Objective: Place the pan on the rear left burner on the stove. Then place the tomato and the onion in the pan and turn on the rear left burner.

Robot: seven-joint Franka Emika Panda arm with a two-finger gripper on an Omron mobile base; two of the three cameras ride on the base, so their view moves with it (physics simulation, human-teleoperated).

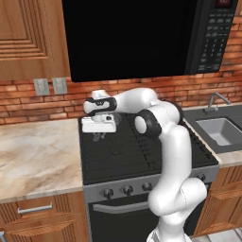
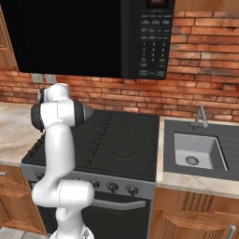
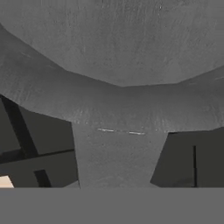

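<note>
I had my gripper point(image 1: 100, 136) low over the rear left corner of the stove point(image 1: 142, 153), in the left middle of the left base view, because that burner was where the pan point(image 3: 118, 57) had to sit. My arm reached across the grates from the lower right of that frame, with the wrist bent down so the fingers pointed at the cooktop.

In the hand view the pan's grey brushed metal spread across the whole upper half, its rim curving through the middle, and its handle point(image 3: 116, 157) ran straight down toward the bottom centre, right where my fingers would be. Black grate bars showed to the lower left and lower right beneath it, so I judged the pan was at or just above the burner. I held it by the handle to keep the bowl level and clear of my hand.

My jaws were clamped nearly together, and from that framing I judged they were gripping the pan's handle, though the fingertips themselves were hidden

I saw no tomato or onion on the stove
</note>
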